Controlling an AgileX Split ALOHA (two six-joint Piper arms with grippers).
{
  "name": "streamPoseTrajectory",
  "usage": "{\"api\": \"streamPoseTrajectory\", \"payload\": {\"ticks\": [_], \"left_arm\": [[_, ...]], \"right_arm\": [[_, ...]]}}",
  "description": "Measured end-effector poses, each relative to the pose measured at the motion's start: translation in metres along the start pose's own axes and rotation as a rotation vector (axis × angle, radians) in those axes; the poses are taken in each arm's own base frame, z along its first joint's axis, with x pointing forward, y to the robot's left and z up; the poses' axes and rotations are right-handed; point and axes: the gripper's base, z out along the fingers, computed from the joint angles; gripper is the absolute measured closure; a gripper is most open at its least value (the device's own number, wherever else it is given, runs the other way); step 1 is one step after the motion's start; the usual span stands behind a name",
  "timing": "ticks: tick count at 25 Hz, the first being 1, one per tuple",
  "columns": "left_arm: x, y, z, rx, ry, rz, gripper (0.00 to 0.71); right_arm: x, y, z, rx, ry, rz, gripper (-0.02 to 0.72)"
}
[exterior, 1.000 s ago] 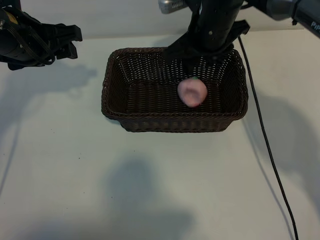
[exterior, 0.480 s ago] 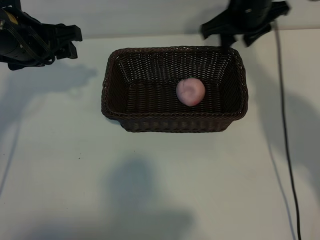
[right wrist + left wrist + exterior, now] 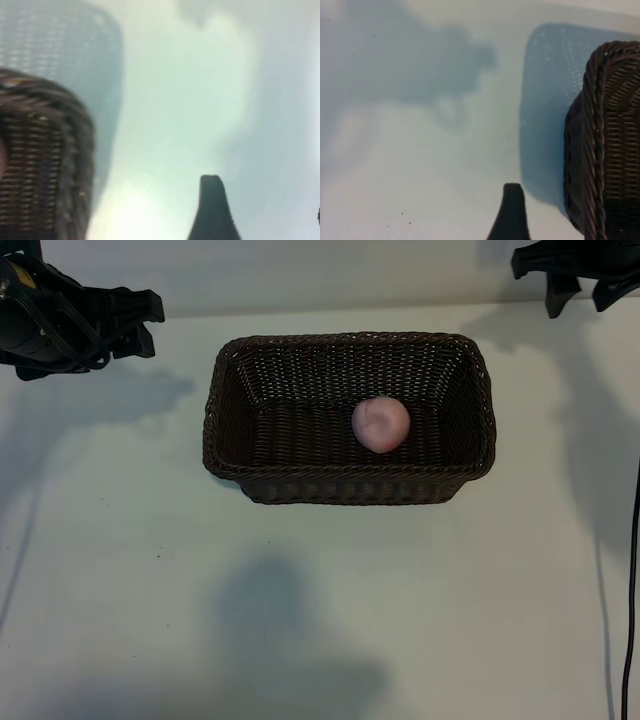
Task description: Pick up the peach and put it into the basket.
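Peach: the peach (image 3: 380, 424) lies on the floor of the basket (image 3: 222, 430), right of centre, free of any gripper; pink with paler mottling.
Basket: dark woven wicker, rectangular, upright on the table (image 3: 320, 600); the peach is its only visible content.
Right gripper: the right gripper (image 3: 577, 285) hangs at the top right corner of the exterior view, off past the basket's far right corner and apart from it. Fingers are spread and hold nothing (its wrist view shows one dark fingertip (image 3: 211, 200) over bare table, with a corner of the basket to one side).
Left gripper: the left gripper (image 3: 140, 322) sits at the top left edge of the exterior view, well apart from the basket's left end. Released, nothing between the fingers; its wrist view shows one fingertip (image 3: 512, 210) over the table and the basket's end wall close by.
Table: white, with soft shadows of the arms.
Cable: a black cable (image 3: 630, 620) runs down the right edge.
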Motion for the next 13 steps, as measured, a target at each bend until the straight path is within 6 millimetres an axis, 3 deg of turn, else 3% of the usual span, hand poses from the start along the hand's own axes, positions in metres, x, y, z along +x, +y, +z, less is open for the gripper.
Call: {"api": "streamPoseTrajectory", "payload": {"ticks": [13], "left_arm": [[0.0000, 0.0000, 0.0000, 0.000, 0.000, 0.000, 0.119]], "right_arm": [[0.0036, 0.0011, 0.0050, -0.012, 0.021, -0.012, 0.217]]}}
